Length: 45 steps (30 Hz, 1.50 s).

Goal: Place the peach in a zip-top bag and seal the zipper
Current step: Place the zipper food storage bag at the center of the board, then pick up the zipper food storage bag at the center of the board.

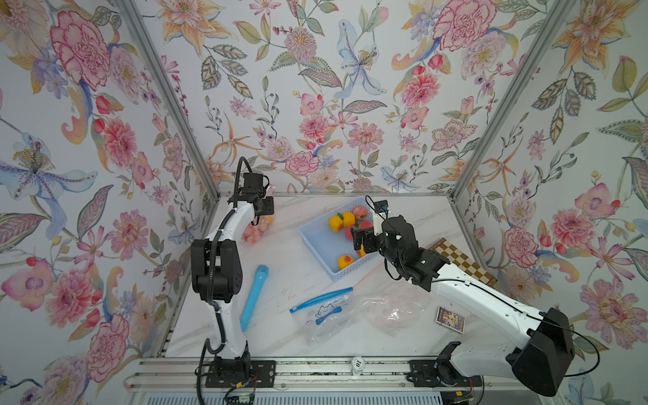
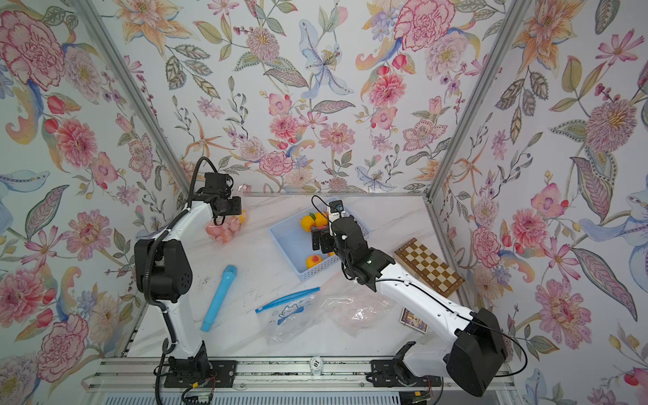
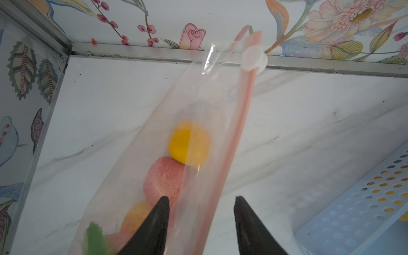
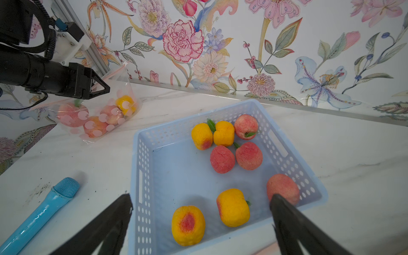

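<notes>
Nearest thing in my right wrist view is my own right gripper (image 4: 202,198): fingers spread wide, nothing in them, hanging over the near rim of the blue basket (image 4: 141,154). The blushed yellow peach (image 4: 188,225) sits on the basket floor right under the gap between them, so that's my pick, I reckon. It's roundish, with no real long axis to line up on, so it's just drop and close.

More peaches lie further in, with one pink peach (image 4: 283,187) half hidden behind a fingertip. My right arm is clearly the nearer one, stretched out over the table (image 1: 280,280) with the wrist held high above the basket.

The empty blue-zip bag (image 1: 321,314) lies flat near the front, close to the basket, zipper on a diagonal. My left gripper (image 3: 202,198) is off in the back corner over the filled bag (image 3: 198,106), jaws apart, with its pink zipper strip (image 3: 236,123) running loose between them.
</notes>
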Available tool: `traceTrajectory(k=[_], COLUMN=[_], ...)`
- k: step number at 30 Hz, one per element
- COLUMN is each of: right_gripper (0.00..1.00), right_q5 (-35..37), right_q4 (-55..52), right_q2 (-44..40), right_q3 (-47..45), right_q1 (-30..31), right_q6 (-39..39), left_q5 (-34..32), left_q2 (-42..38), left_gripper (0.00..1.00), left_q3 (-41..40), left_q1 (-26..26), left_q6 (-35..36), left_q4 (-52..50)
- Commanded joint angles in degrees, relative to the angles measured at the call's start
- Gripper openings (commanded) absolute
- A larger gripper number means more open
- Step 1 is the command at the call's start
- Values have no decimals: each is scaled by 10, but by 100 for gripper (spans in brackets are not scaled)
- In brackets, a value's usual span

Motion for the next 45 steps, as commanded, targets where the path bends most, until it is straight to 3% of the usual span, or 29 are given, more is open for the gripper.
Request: traceTrajectory(k=[1, 11, 22, 28, 35, 40, 45], right_gripper=[99, 99, 99, 99, 99, 99, 99], right_q5=[-12, -24, -11, 1, 11, 10, 3], right_q4=[-5, -9, -24, -39, -78, -119, -241], right_q2=[4, 12, 8, 11, 16, 16, 16], right_q3=[12, 23, 31, 37, 46, 52, 76], right_q1=[-3, 0, -1, -1, 0, 1, 23], right_q6=[13, 13, 18, 25, 41, 54, 114], left_q5=[-3, -40, -58, -56, -24, -29, -73], left_q2=[-27, -52, -110, -164, -302, -429, -522], left_gripper=[66, 98, 99, 99, 99, 99, 99], left_q3=[13, 1, -5, -47, -185, -334, -439], left_q1=[0, 6, 12, 11, 0, -52, -124], left_q6=[0, 32, 42, 35, -26, -78, -103], left_q4=[-8, -30, -25, -6, 40, 83, 77])
